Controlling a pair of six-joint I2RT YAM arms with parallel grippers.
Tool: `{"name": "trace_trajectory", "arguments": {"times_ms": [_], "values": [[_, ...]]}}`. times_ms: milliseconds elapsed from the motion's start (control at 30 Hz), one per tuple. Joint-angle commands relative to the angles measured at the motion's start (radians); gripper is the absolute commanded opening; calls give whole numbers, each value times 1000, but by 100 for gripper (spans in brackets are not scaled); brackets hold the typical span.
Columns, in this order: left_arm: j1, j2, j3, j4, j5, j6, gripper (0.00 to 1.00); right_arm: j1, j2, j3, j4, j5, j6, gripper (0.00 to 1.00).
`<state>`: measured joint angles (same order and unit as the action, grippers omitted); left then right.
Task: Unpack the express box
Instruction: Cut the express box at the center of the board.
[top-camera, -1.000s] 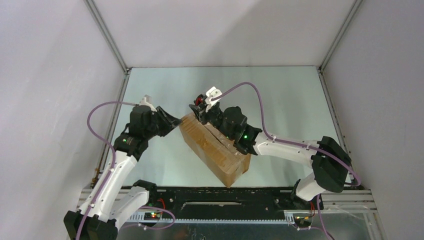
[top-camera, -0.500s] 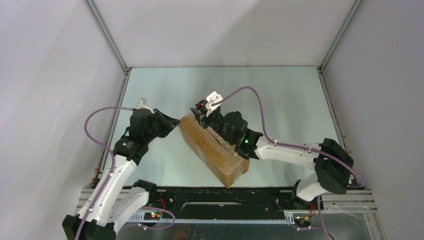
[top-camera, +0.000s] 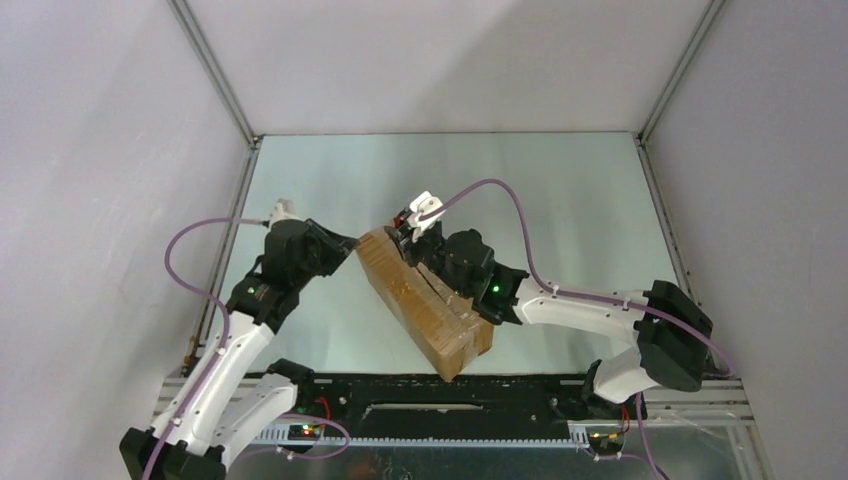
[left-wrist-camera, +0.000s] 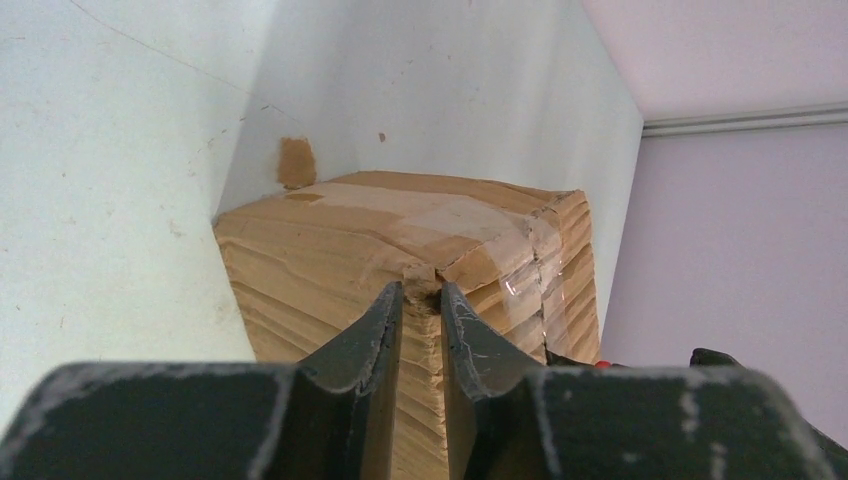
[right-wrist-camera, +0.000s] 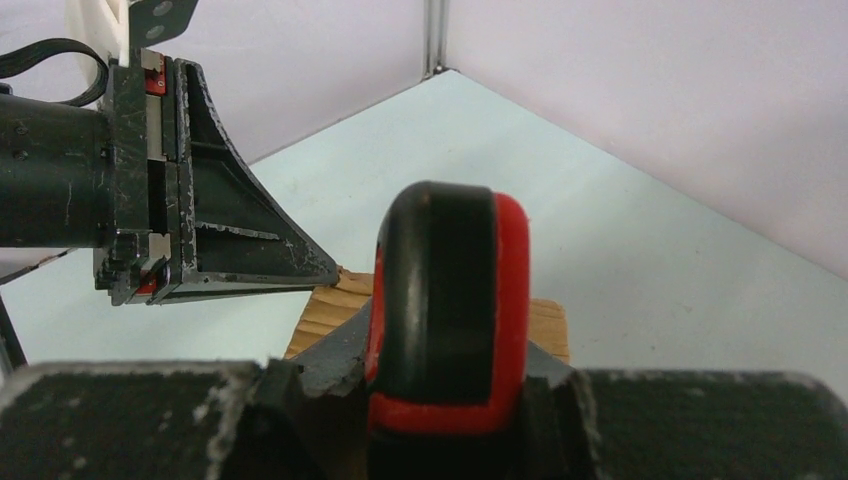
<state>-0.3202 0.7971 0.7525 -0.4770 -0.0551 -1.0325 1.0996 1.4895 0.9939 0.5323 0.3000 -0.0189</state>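
Observation:
The express box (top-camera: 425, 305) lies slantwise in the middle of the table, brown corrugated cardboard with a split along its top seam. My left gripper (top-camera: 348, 250) is at its far left corner. In the left wrist view the jaws (left-wrist-camera: 422, 295) pinch that crumpled corner edge of the box (left-wrist-camera: 330, 250), and clear tape shines on the face to the right. My right gripper (top-camera: 412, 238) hangs over the box's far end. In the right wrist view it (right-wrist-camera: 445, 350) is shut on the red and black knife handle (right-wrist-camera: 450, 280), with the box (right-wrist-camera: 545, 325) just beyond.
White walls close in the table (top-camera: 560, 210) on three sides, with metal posts in the far corners. A black rail (top-camera: 450, 410) with the arm bases runs along the near edge. The left gripper's body (right-wrist-camera: 200, 230) fills the upper left of the right wrist view.
The left jaws have narrowed onto the box's corner. The right gripper with the knife has moved slightly nearer along the box top, and the box's near end has shifted a little left.

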Motion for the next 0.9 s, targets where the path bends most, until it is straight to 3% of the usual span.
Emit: {"name": "trace_trajectory", "arguments": {"times_ms": [0, 67, 133, 267, 367, 467, 867], "values": [[-34, 5, 23, -51, -144, 19, 23, 3, -37, 20, -64, 26, -6, 0], [-58, 16, 61, -65, -143, 50, 32, 0, -33, 22, -58, 14, 1, 0], [-64, 12, 88, -77, -125, 86, 49, -8, -27, 24, -64, 3, 10, 0], [-64, -21, 138, -127, -92, 156, 65, -11, -22, 25, -69, -15, 14, 0], [-64, -42, 150, -142, -15, 187, 75, -12, -20, 25, -59, -29, 16, 0], [-64, -61, 116, -115, 90, 174, 97, -11, -20, 25, -49, -28, 16, 0], [-63, -184, -284, 406, 306, -24, 100, -11, -34, 25, -61, -21, 16, 0]]}}
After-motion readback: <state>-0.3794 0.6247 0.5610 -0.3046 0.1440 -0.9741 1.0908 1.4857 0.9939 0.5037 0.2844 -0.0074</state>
